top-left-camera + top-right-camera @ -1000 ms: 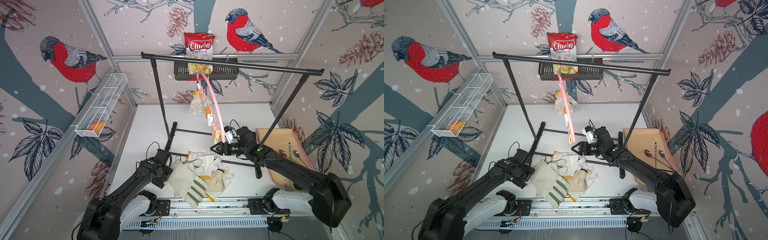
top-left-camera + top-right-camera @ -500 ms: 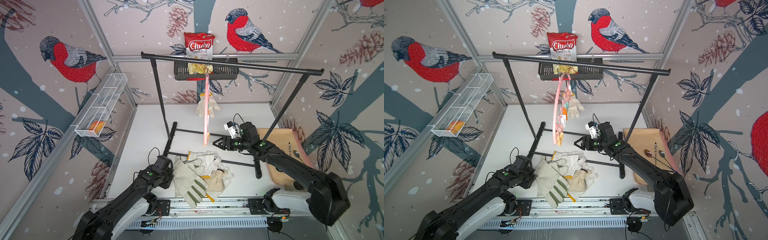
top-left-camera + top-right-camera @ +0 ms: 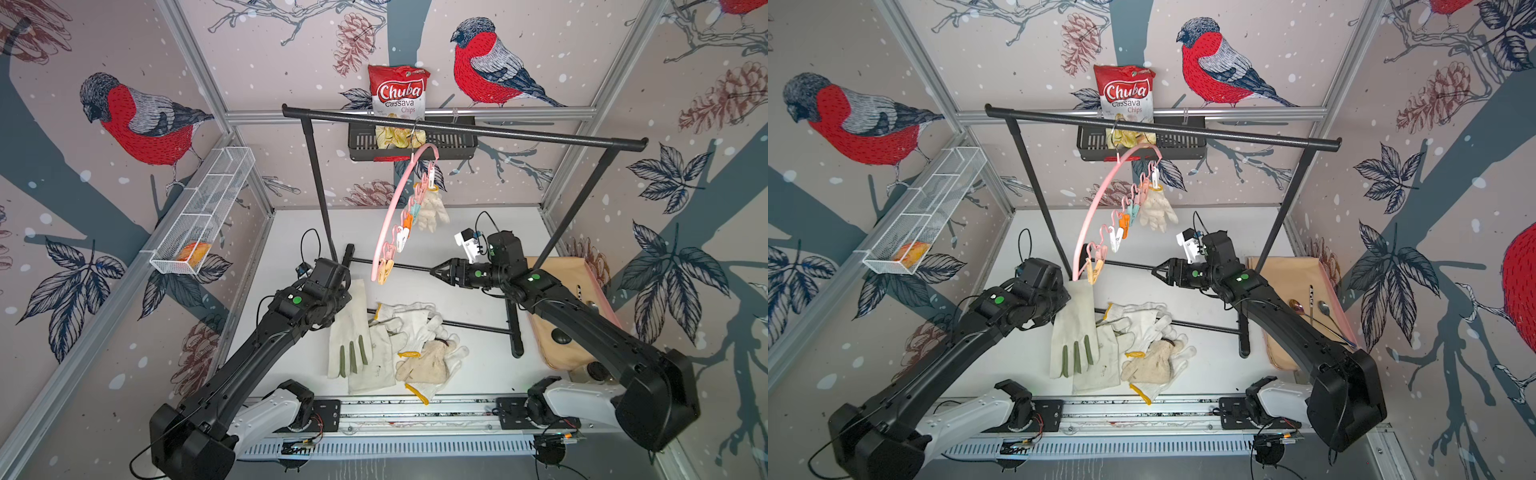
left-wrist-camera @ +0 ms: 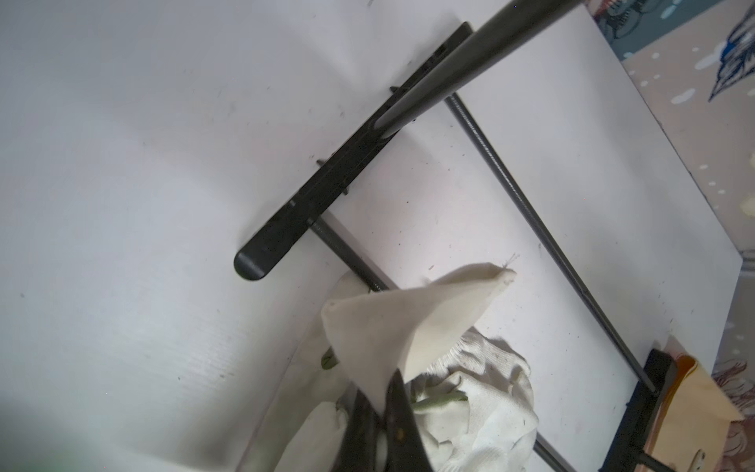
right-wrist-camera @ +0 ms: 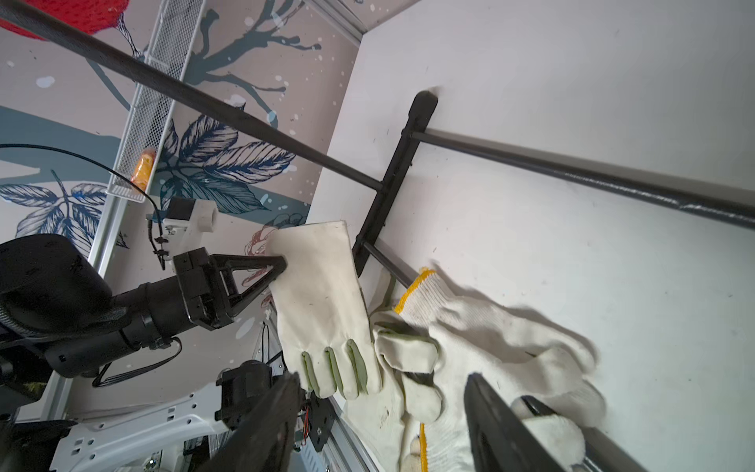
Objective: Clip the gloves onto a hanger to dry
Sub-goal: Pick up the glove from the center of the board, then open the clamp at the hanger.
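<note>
The left gripper (image 5: 281, 263) is pressed together on the cuff of an off-white leather glove with olive-green finger strips (image 5: 322, 310), holding that cuff raised above the white table (image 3: 490, 374) at the near left. The right gripper (image 3: 434, 272) hangs spread and empty, right of the thin pink arched plastic hanger (image 3: 390, 216), which hangs from the black metal rack (image 3: 561, 136) with one knitted cream glove (image 3: 432, 208) pegged on. More white gloves (image 3: 419, 332) lie heaped near the middle. A black basket (image 3: 451, 143) on the far wall holds a red chips bag (image 3: 398, 93). A white wire basket (image 3: 208, 195) on the left wall holds an orange item (image 3: 192, 251). A tan tray (image 3: 1283, 291) at the right holds metal spoons (image 3: 1323, 308).
</note>
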Controlling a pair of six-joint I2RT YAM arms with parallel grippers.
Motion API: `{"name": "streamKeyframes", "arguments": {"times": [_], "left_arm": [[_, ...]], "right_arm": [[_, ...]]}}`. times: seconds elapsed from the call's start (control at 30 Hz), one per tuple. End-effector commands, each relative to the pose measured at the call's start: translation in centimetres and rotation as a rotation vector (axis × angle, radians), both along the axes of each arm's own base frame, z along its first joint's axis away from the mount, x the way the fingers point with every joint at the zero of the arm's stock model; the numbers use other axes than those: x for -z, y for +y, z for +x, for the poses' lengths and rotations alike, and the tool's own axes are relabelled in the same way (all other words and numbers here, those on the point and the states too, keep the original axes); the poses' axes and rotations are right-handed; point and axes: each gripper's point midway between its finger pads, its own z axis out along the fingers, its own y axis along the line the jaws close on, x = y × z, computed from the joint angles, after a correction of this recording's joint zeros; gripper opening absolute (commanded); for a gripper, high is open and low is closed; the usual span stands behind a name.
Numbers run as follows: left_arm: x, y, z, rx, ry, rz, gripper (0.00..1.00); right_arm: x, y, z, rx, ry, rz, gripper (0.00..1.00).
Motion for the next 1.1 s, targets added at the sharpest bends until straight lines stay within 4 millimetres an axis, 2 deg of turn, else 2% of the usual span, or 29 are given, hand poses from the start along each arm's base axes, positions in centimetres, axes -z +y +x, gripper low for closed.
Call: {"name": "streamKeyframes", "arguments": {"times": [0.0, 0.1, 0.2, 0.27, 0.43, 0.53, 0.63, 0.7, 0.9, 1.07], "left_arm": [[-2.0, -2.5, 1.0, 0.357, -0.122, 0.100, 0.00], [-4.5, -6.5, 0.9, 0.647, -0.289, 0.040, 0.00], [-6.2, -8.4, -0.1, 0.843, -0.451, 0.041, 0.00], [-7.3, -9.1, -0.8, 0.933, -0.576, 0.056, 0.00], [-9.6, -8.8, -1.2, 0.962, -0.779, 0.112, 0.00], [-9.5, -8.9, -0.6, 0.984, -0.769, 0.070, 0.00], [-8.1, -8.2, 1.1, 0.963, -0.671, 0.030, 0.00], [-7.6, -7.8, 2.1, 0.942, -0.656, 0.055, 0.00], [-7.5, -6.5, 4.8, 0.853, -0.656, 0.020, 0.00], [-6.5, -6.2, 6.0, 0.829, -0.621, -0.052, 0.00]], "right_arm": [[-0.6, 0.0, 0.2, -0.014, 0.022, 0.023, 0.66], [-0.7, 0.3, 0.2, -0.042, 0.027, 0.034, 0.66], [-0.8, 0.4, -0.1, -0.070, 0.026, 0.049, 0.65], [-1.2, 0.6, -0.2, -0.087, 0.019, 0.061, 0.64], [-2.5, 0.5, -0.5, -0.123, -0.011, 0.081, 0.64], [-2.9, 0.3, -0.7, -0.129, -0.035, 0.079, 0.63], [-3.1, 0.0, -0.4, -0.106, -0.044, 0.070, 0.62], [-4.2, -0.5, -0.2, -0.065, -0.071, 0.072, 0.61], [-5.2, -2.6, 1.9, 0.114, -0.103, 0.023, 0.59], [-6.3, -4.1, 2.7, 0.209, -0.144, -0.010, 0.58]]}}
